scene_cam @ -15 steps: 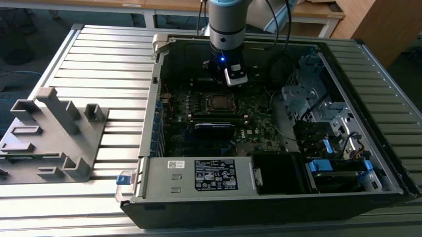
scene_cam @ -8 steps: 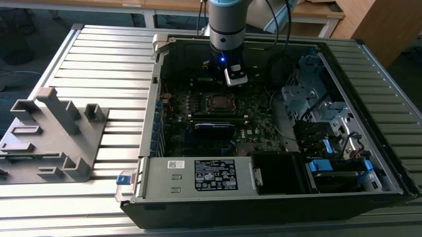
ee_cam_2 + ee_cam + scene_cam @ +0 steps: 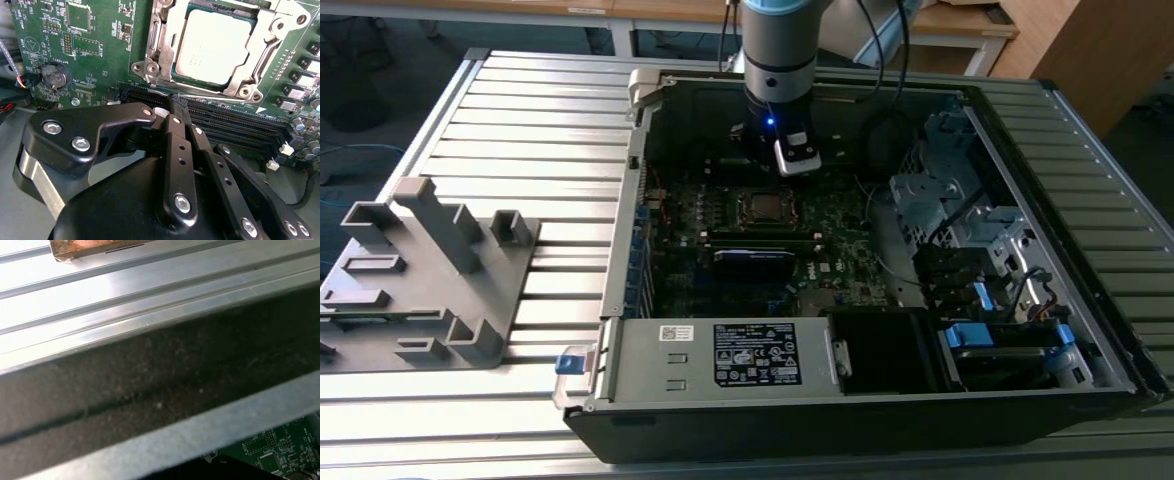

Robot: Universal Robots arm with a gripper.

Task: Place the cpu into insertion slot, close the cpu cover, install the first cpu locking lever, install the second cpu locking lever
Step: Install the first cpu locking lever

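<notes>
Cpu (image 3: 212, 47) seated under cpu cover (image 3: 165, 57); print illegible.

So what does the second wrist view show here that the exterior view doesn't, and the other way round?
The second wrist view alone shows close detail: the cpu seated in the insertion slot, the cpu cover framing it, a coin battery, and the tool with fingers together. The exterior view alone shows the whole computer case, the grey fixture on the slatted table, and the arm. Both share the green motherboard.
</notes>
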